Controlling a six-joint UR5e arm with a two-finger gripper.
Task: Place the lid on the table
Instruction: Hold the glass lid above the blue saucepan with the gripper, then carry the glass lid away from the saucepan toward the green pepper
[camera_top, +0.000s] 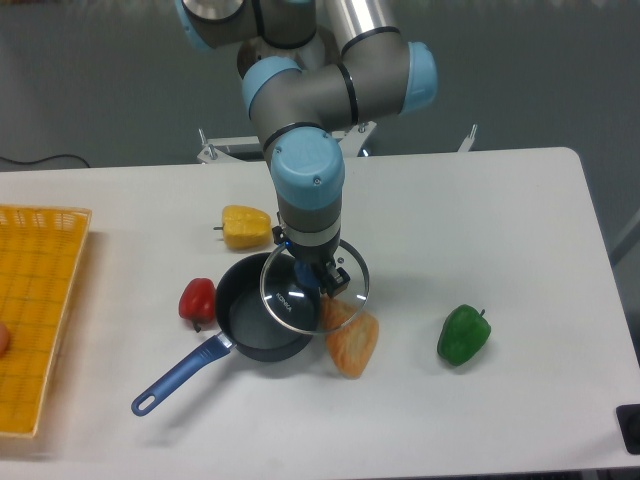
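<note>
Item one, far left: yellow mesh tray (40, 300) on the white worktop (500, 210), cut by the frame edge, with a small reddish object just visible at its left rim, too little showing to name. Item two: red bell pepper (197, 299), just beside the left wall of the saucepan. Item three: dark saucepan (250, 325), upright, its blue handle (180, 375) running down-left toward the front edge. Item four: yellow bell pepper (246, 226), behind the saucepan and apart from it. Item five: glass lid (312, 285), round, metal-rimmed, held tilted above the saucepan's right rim, clear of the worktop. Item six: my gripper (310, 272), pointing straight down from the wrist, jaws clenched at the lid's centre where its knob is; the knob itself is hidden by them. Item seven: orange-brown bread loaf (352, 342), lying at the saucepan's right side, partly seen through the lid. Item eight: green bell pepper (464, 335), well apart to the right.
</note>
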